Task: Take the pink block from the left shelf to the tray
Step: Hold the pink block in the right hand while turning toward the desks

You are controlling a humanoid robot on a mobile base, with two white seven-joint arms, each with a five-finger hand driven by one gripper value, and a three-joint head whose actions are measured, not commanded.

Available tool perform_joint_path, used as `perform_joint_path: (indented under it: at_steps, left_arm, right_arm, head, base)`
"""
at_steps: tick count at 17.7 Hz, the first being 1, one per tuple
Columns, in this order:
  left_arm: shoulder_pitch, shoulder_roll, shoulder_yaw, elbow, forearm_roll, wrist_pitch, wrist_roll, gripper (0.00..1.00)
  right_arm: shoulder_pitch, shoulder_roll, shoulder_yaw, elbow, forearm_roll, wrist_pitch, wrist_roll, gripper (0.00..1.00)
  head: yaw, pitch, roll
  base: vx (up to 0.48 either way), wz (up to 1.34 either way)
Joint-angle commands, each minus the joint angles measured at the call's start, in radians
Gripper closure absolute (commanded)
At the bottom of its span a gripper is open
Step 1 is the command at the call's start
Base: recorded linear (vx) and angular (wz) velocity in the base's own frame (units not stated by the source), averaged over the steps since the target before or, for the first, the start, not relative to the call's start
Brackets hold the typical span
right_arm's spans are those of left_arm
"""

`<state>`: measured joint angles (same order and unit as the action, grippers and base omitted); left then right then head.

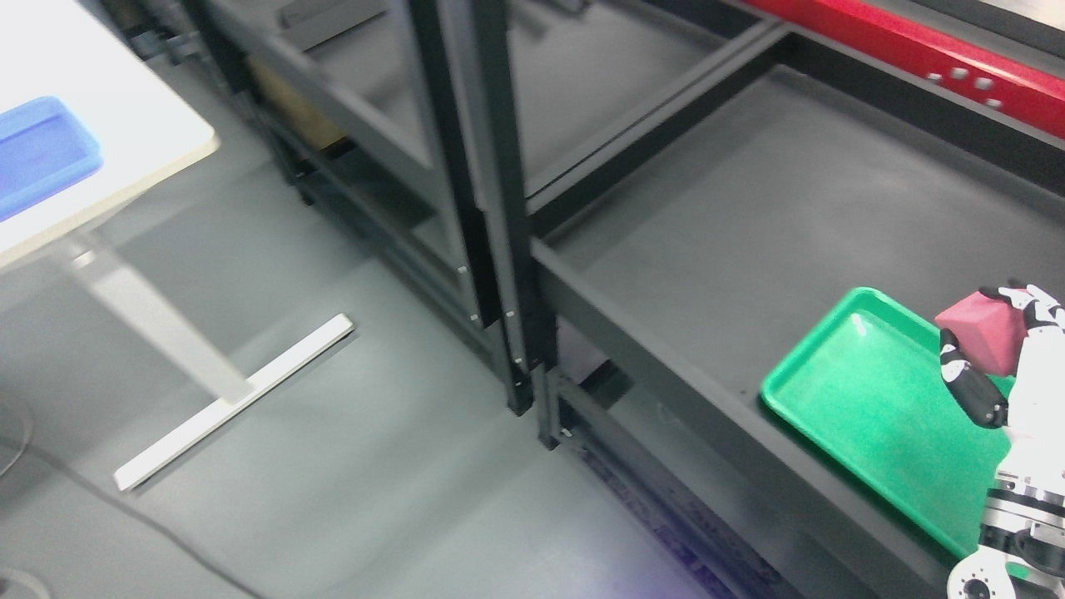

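Note:
At the far right my right hand [994, 345] rises from the bottom edge with its fingers curled around a pink block [984, 331]. It holds the block above the right part of a green tray [857, 391]. The tray lies on the dark grey shelf board [749, 241] on the right, close to that board's front rim. Part of the tray is hidden behind my hand and forearm. My left arm does not show.
A black upright post [491, 208] divides the left shelf bay from the right one. A red beam [923, 50] runs along the top right. At the left stands a white table [100, 116] carrying a blue bin [37, 154], above grey floor.

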<state>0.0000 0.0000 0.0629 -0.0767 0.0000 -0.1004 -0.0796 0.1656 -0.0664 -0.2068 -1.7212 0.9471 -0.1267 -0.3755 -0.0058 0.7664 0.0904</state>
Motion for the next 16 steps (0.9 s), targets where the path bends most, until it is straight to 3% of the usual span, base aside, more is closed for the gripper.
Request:
perform_joint_path:
  at_steps: [1,16]
  left_arm:
    - [0.009,0.017,0.0,0.0,-0.002,-0.001,0.0,0.0]
    - [0.009,0.017,0.0,0.0,-0.002,-0.001,0.0,0.0]
  right_arm:
    - [-0.001,0.0,-0.006,-0.003,-0.001,-0.001,0.001,0.98]
    - [-0.001,0.0,-0.005,-0.003,-0.002,-0.001,0.0,0.98]
  head:
    - [0.0,0.0,0.0]
    - [0.0,0.0,0.0]
  base:
    - [-0.148,0.65]
    - [-0.18,0.74]
